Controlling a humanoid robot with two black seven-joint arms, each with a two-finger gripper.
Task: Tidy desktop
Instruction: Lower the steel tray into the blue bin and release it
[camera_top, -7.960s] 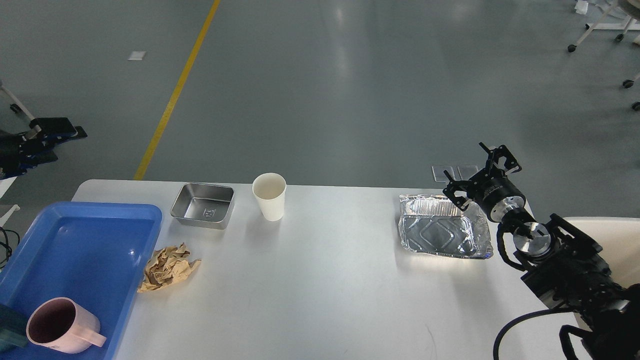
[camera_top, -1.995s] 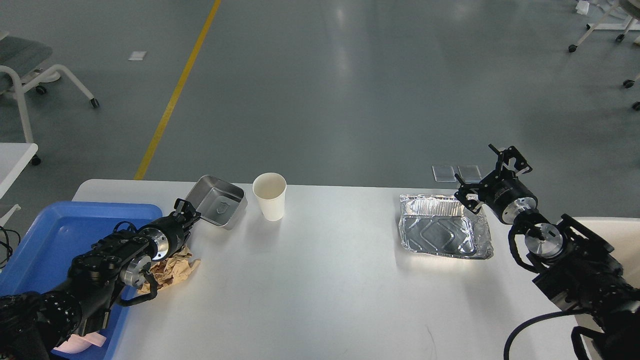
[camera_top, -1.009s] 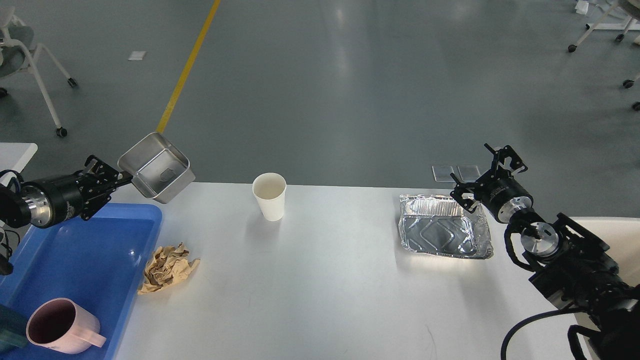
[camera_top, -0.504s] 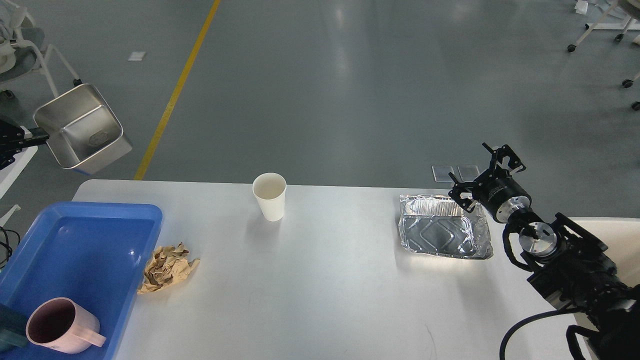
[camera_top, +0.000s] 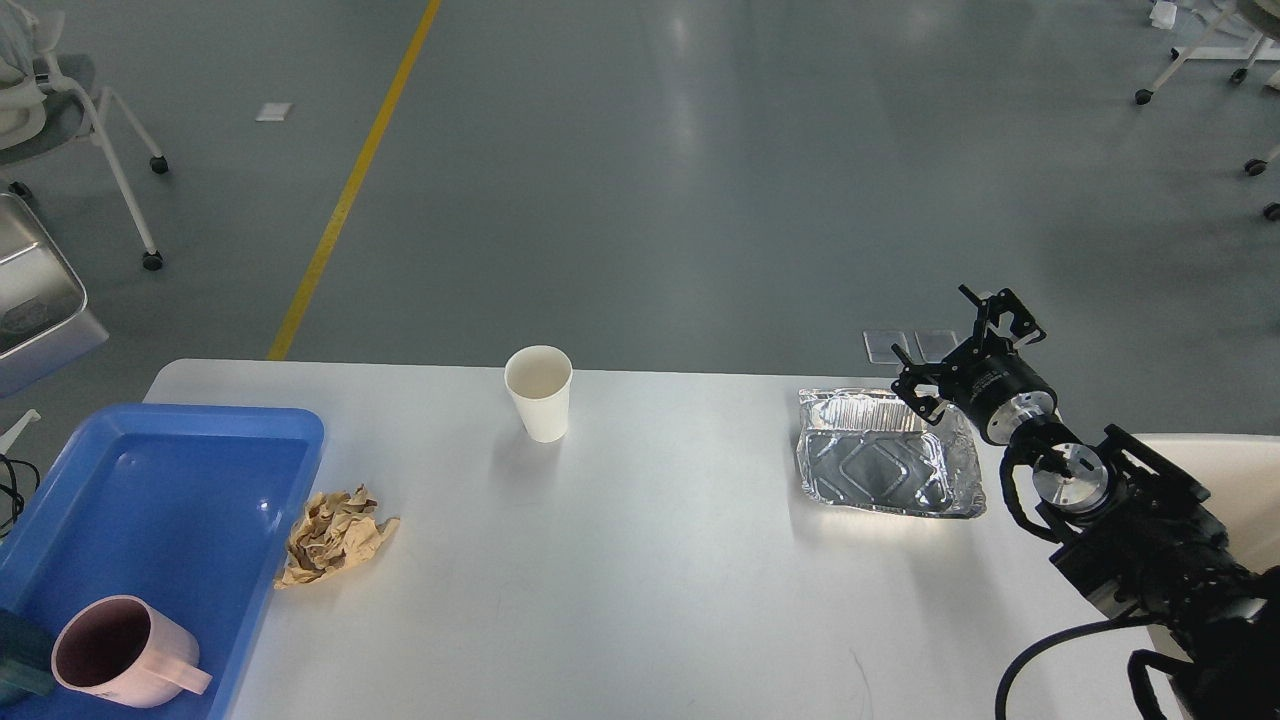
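Note:
The white desktop carries a white paper cup at the back middle, a crumpled brown paper at the left and an empty foil tray at the right. My right gripper hovers open over the foil tray's far right corner, with nothing between its fingers. A steel tin hangs in the air at the left edge, beyond the desktop and partly cut off. My left gripper is out of view.
A blue tray lies on the left end of the desktop with a pink mug in its near corner. A cream-white bin shows behind my right arm. A wheeled chair stands on the floor at far left.
The steel tin has been lifted off the desktop and carried up and left, now almost out of the picture, and the left arm has left the view. My right gripper has barely moved.

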